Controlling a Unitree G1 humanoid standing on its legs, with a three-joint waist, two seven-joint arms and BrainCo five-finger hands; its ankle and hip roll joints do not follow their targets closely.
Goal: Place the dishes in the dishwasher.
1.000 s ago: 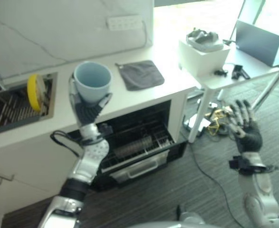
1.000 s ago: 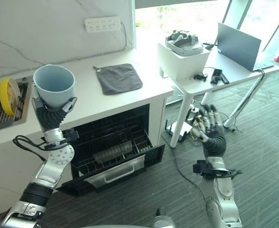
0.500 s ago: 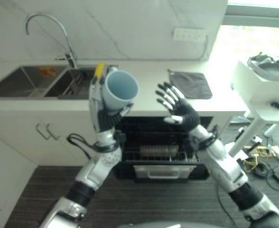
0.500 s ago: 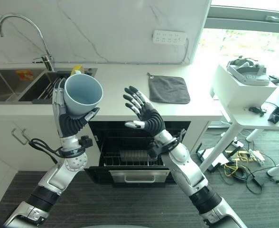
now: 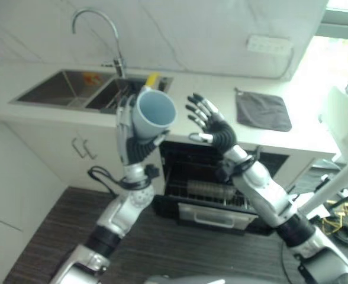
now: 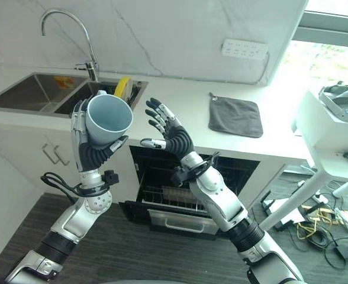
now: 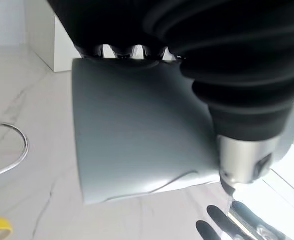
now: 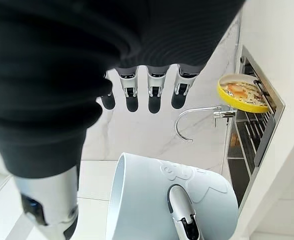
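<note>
Above the front edge of the counter, the left hand has its fingers and thumb curled round a pale blue cup, held high with the mouth tipped toward the robot's head. The left wrist view shows the fingers wrapped over the cup's wall and the thumb pressed on its side. Just beside it, the right hand is raised with its fingers spread and straight, palm turned toward the cup, holding nothing and not touching it.

Below both hands, the dishwasher under the counter stands open, its lower rack drawn out over the lowered door. What the rack holds is too small to tell. Toward the counter's left end, the sink carries a yellow dish standing upright in a drain rack at its right-hand basin, with the tap rising behind. A grey cloth lies toward the right part of the counter, well apart from the sink.

As a judgement, the task is at an early stage: the cup is lifted but not yet in the dishwasher, and the yellow dish has not been picked up. Left to do: lower the cup into the rack, release it, then fetch the dish from the sink.
</note>
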